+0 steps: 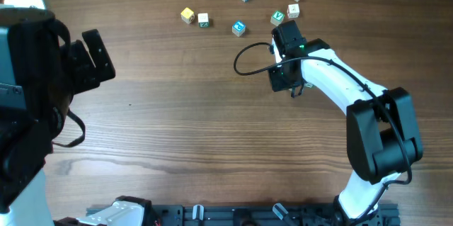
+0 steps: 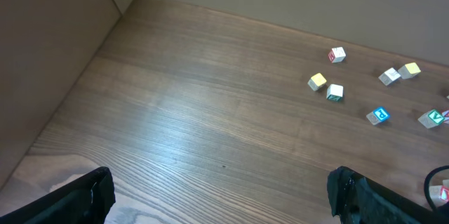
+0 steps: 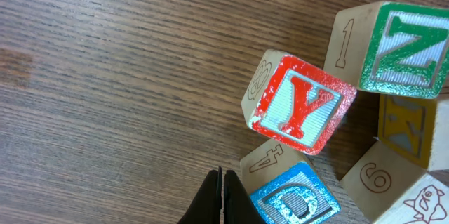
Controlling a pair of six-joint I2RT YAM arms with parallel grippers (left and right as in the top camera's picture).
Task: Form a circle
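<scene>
Right gripper [image 3: 222,196] pinched shut, empty, tips just beside the blue-print cube [image 3: 295,201]. Left gripper [image 1: 95,57] gaping, empty, at 9 o'clock. The circle [image 3: 370,173] is bunched at 3 o'clock off my tips. I'd nudge low and slowly: square pale-wood cubes, embossed print, grainy table [image 3: 105,76].

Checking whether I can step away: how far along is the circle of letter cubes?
Partly done: the letter cubes sit in a loose, uneven loop. In hand: the right gripper, jaws shut and empty, is at the loop's right side beside the red Y cube. Still to do: evening out the gaps. The left gripper hangs open, away from the cubes.
</scene>
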